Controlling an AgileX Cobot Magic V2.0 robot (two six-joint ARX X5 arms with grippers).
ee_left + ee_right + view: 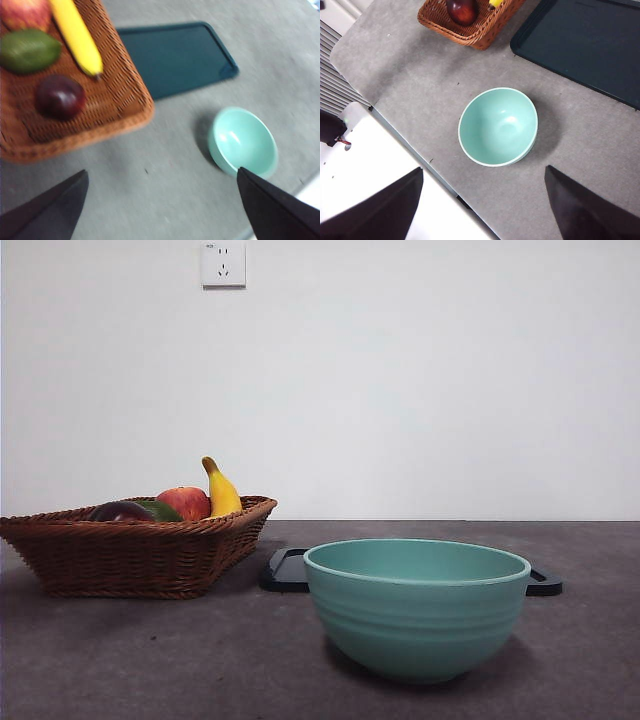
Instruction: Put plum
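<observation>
Front view, basket: brown wicker basket (135, 550) on the grey table (150, 660); apple (184, 502) and banana (221, 490) poking over the rim.
Front view, plum: dark rounded top of the plum (118, 511) barely showing above the rim, beside a green fruit (160, 510).
Front view, bowl: teal bowl (416, 605) nearest the camera, empty; dark tray (285, 570) flat behind it.
Front view, arms: none in sight.

Left wrist, claw: left gripper (160, 200) spread wide, nothing between the jaws, high over bare table.
Left wrist, plum: lying in the basket (125, 90), ahead of the claw and off toward one jaw, well apart; green fruit (29, 50) just beside it, banana (77, 35) near.
Left wrist, bowl: teal bowl (242, 142) close ahead of the other jaw; picture blurred.

Right wrist, claw: right gripper (482, 205) also wide open and empty, hovering above the bowl (498, 126), which sits just ahead between the jaws.
Right wrist, plum: far ahead in the basket corner (470, 30), partly cut off.

Risk, judged: glossy round skin likely to slip from a shallow pinch; a jaw coming down off-centre could snag the wicker wall or nudge the green fruit and roll the plum aside.
Risk, destination: bowl or tray not stated; wrong pick possible.
</observation>
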